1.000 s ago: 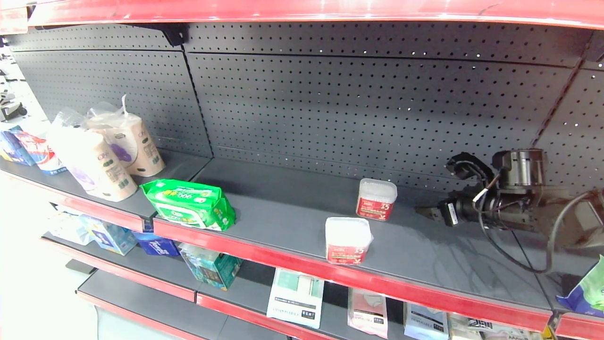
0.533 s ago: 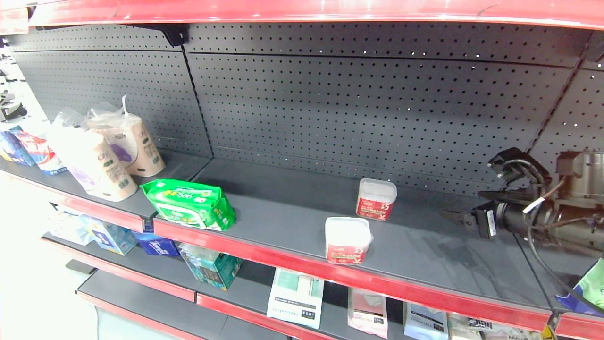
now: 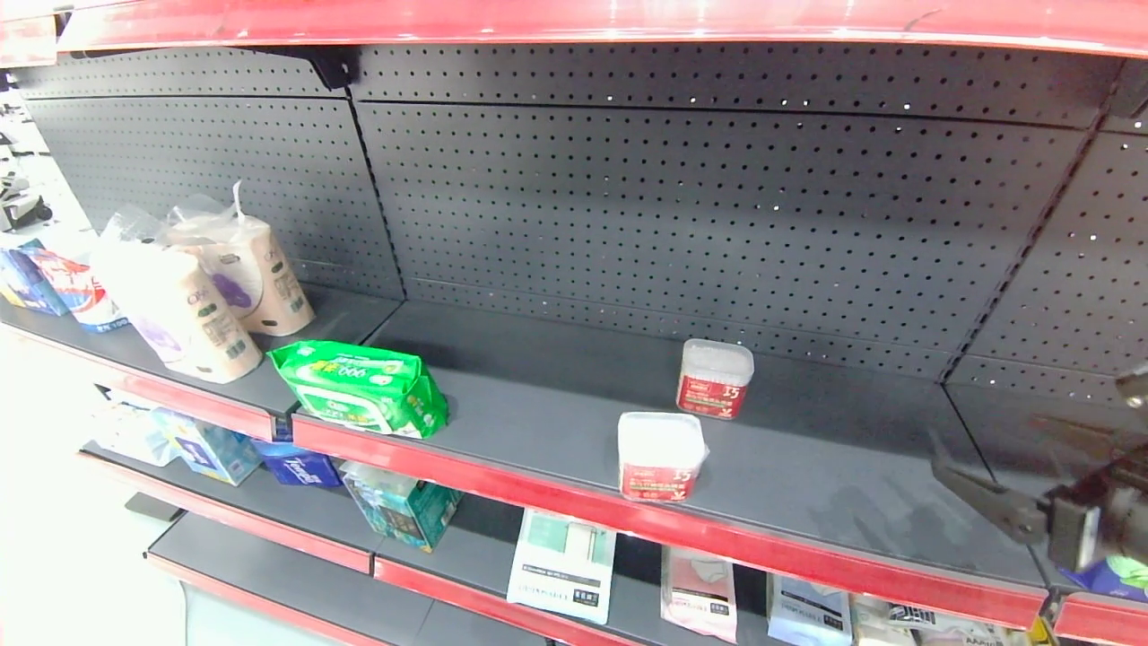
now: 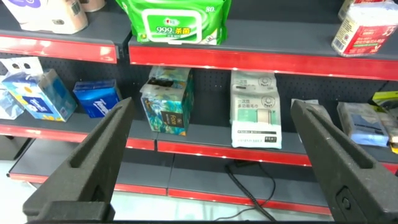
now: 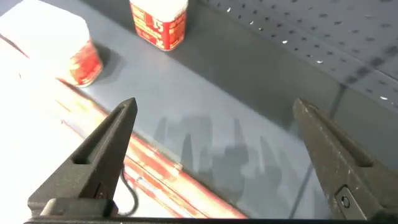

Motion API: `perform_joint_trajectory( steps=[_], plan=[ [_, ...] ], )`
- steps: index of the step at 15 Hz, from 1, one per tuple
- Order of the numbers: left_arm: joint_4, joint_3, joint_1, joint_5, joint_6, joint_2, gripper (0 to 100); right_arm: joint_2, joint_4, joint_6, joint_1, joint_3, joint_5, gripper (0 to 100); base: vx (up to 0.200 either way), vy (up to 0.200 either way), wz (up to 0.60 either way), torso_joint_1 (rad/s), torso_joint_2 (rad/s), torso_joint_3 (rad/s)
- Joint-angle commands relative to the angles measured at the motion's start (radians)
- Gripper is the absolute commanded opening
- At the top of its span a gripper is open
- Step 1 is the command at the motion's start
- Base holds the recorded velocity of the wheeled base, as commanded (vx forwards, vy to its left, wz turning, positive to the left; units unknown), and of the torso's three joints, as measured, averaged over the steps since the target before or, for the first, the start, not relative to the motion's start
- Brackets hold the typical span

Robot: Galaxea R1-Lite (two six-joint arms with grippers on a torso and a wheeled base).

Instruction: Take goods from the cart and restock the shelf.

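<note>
Now the right gripper (image 3: 987, 449), jaws spread and empty, has withdrawn toward four o'clock off the shelf (image 3: 807, 467); likely heading back to the cart.

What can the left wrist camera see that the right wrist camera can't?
Left wrist camera, not the right: the green wipes pack and, on the shelf below it, a teal box and a white pack, seen between the fingers of the open left tool.
Right wrist camera, not the left: the pegboard wall, a back tub standing nearer to it, and the open right tool.
Both: a red-and-white tub close to the red shelf edge.
</note>
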Motion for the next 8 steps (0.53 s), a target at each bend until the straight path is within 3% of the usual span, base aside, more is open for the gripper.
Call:
perform_joint_trajectory(
  steps=[1, 2, 4, 5, 6, 8],
  plan=[
    [0.0, 0.0, 0.0, 0.0, 0.0, 0.001, 100, -0.322, 0.006, 0.054, -0.055, 0.168, 0.003, 100, 0.0, 0.0, 0.0, 0.0, 0.0, 0.0],
    [0.0, 0.0, 0.0, 0.0, 0.0, 0.0, 100, -0.52, 0.01, 0.068, -0.067, 0.279, 0.006, 100, 0.0, 0.0, 0.0, 0.0, 0.0, 0.0],
    [0.0, 0.0, 0.0, 0.0, 0.0, 0.0, 100, -0.717, 0.161, 0.097, -0.061, 0.276, 0.008, 100, 0.0, 0.0, 0.0, 0.0, 0.0, 0.0],
    [0.0, 0.0, 0.0, -0.003, 0.0, 0.0, 100, -0.988, 0.421, 0.137, -0.065, 0.25, -0.004, 100, 0.0, 0.0, 0.0, 0.0, 0.0, 0.0],
    [0.0, 0.0, 0.0, -0.011, 0.0, 0.0, 100, -1.085, 0.507, 0.139, -0.045, 0.251, -0.052, 100, 0.0, 0.0, 0.0, 0.0, 0.0, 0.0],
    [0.0, 0.0, 0.0, -0.012, -0.002, 0.0, 100, -1.085, 0.49, 0.189, -0.042, 0.259, -0.15, 100, 0.0, 0.0, 0.0, 0.0, 0.0, 0.0]
  ],
)
